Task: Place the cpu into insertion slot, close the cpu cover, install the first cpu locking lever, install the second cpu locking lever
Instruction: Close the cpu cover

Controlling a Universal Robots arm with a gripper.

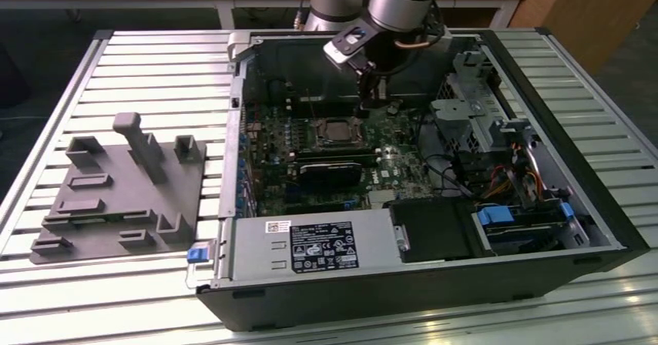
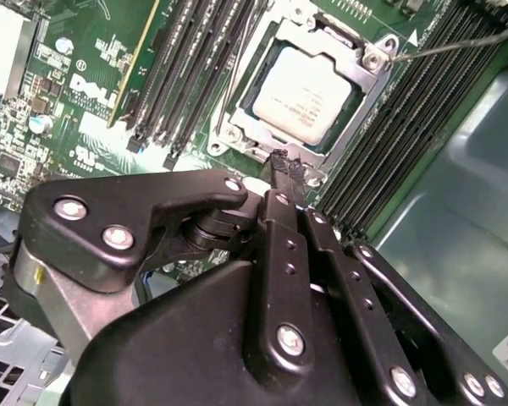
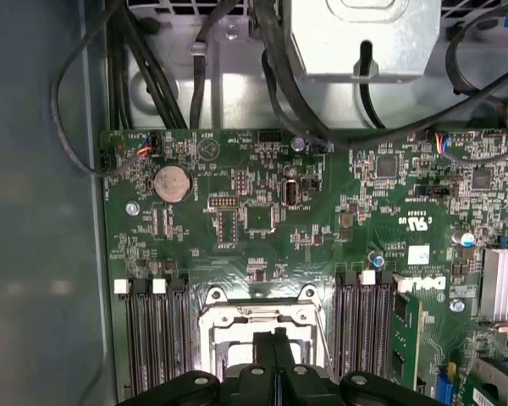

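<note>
a: gripper (image 2: 284, 162)?
b: clenched, fingertips (image 2: 279, 190) pressed together, nothing seen between them. parked at edge of cpu cover (image 3: 258, 315), low over the motherboard (image 1: 401, 172) inside the open pc case (image 1: 340, 299).
a: cpu (image 2: 309, 91)?
b: seated flat in insertion slot (image 2: 281, 128), pale top showing through the cut-out. cover down, framing it.
a: levers?
b: one thin rod (image 2: 457, 42) sticking out from socket corner across memory slots (image 2: 406, 127). can't tell if latched.
a: else?
b: grey fixture block (image 1: 113, 199) on slatted table (image 1: 103, 283), well apart, exterior view's left.
</note>
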